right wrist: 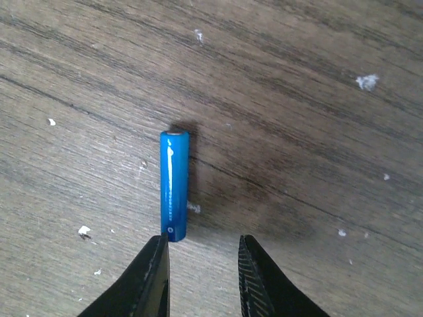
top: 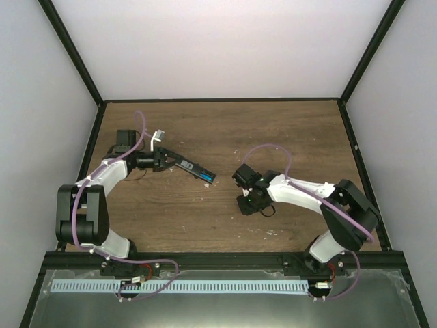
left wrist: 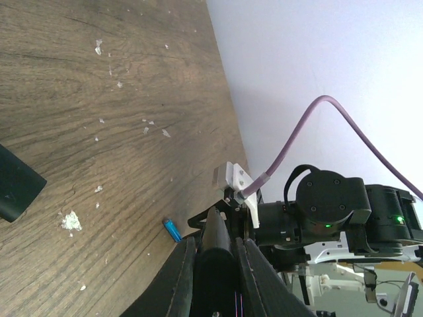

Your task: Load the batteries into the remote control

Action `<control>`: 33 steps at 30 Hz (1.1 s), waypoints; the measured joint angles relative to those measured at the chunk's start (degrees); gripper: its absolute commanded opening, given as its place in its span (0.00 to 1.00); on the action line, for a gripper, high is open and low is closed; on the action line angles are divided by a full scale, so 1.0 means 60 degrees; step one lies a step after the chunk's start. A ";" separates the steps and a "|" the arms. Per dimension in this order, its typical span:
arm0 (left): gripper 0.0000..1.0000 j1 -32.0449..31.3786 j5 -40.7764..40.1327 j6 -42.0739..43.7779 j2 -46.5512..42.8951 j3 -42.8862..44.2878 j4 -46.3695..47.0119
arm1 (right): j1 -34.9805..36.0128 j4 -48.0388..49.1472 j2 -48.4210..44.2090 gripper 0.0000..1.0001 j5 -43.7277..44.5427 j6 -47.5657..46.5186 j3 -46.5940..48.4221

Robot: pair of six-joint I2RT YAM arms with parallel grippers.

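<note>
Left hand (left wrist: 215,246) is clamped on the remote (top: 191,167), the black bar squeezed between both fingers and pointing out toward the middle of the desk (right wrist: 297,99). Over on the right, a blue battery (right wrist: 174,185) lies flat on the wood. Right hand (right wrist: 202,241) hangs just over it, jaws apart, gripping nothing. The battery's near end sits right at one fingertip, outside the gap.

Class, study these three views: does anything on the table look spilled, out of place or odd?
Yes. Pale crumbs lie scattered over the wooden table, like spilled debris. One blue battery lies loose on the wood, not in the remote.
</note>
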 measured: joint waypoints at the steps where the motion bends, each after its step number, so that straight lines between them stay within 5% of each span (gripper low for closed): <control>1: 0.00 0.0000 0.0004 -0.0007 0.0000 0.0000 0.0000 | 0.0000 0.0076 0.0058 0.22 0.0000 -0.0036 0.0000; 33: 0.00 0.0000 0.0080 -0.0138 -0.0004 -0.0015 0.0044 | 0.0197 0.0565 0.0688 0.07 -0.0091 -0.0641 0.0098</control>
